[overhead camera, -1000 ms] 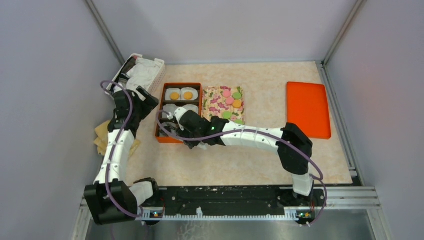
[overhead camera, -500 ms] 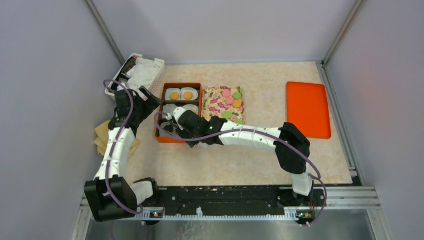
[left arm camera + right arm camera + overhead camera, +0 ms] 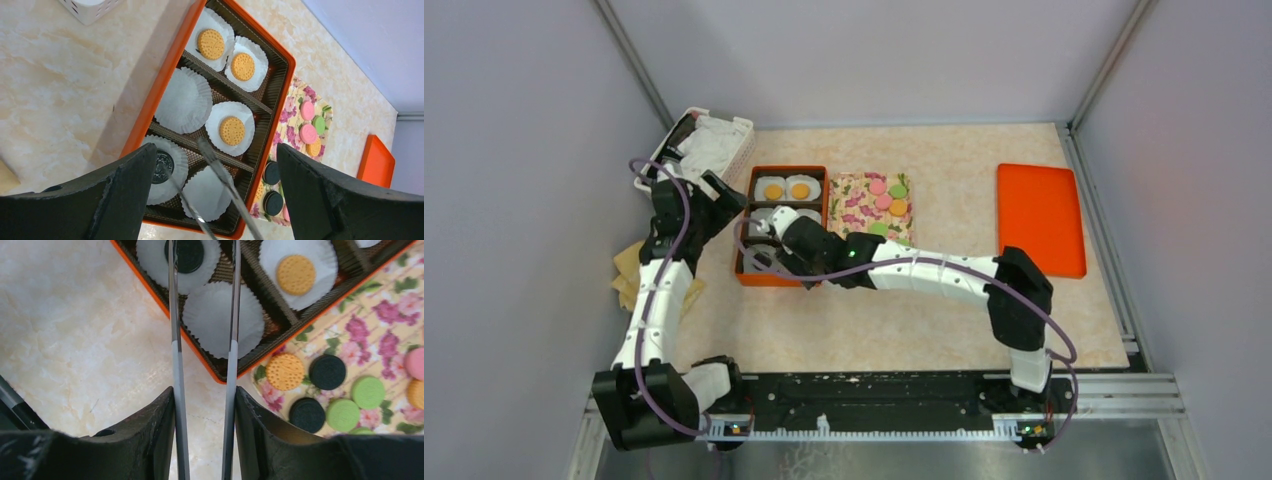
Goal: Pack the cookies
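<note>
Right gripper (image 3: 204, 407) pinches thin metal tweezers (image 3: 176, 350). Tweezer arms apart, above small round black cookie (image 3: 190, 254) in orange box (image 3: 145, 283). Left gripper (image 3: 215, 162) spread wide, empty. More cookies (image 3: 325, 372) lie on flowered sheet (image 3: 380, 315).

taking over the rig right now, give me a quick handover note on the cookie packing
Grippers: left gripper has open jaws, is empty and hovers by the left edge of the box. The right gripper is shut on tongs, tips apart at the black cookie, which lies in its cup.
Done: four of six cups are filled, three with orange cookies, one with the black.
Left: fill the middle-row empty cup and the near-row empty cup from the loose cookies on the floral cloth.
The orange lid lies far right.
</note>
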`<action>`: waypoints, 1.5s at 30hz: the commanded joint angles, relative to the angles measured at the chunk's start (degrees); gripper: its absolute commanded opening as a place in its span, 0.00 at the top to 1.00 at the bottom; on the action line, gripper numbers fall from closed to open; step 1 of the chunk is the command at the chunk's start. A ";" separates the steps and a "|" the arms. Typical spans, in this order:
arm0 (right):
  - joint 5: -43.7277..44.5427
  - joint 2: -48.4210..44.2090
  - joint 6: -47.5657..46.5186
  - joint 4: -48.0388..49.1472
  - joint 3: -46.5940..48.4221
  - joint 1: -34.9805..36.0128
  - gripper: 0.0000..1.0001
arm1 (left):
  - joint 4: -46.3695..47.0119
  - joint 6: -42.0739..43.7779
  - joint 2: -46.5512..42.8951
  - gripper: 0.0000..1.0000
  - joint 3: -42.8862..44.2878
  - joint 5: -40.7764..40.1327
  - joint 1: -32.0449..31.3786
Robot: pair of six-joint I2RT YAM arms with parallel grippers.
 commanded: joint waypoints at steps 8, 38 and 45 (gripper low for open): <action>16.86 -18.77 1.42 0.54 -6.97 -0.05 0.61 | 1.89 0.32 -3.44 0.06 1.45 2.28 0.25; 13.25 -22.25 15.61 0.77 -30.19 -6.33 0.62 | 2.13 0.39 -2.07 0.07 0.00 5.44 0.21; 14.49 -21.89 15.90 -0.76 -30.09 -7.05 0.62 | 2.15 0.39 -2.15 0.07 0.28 5.44 0.22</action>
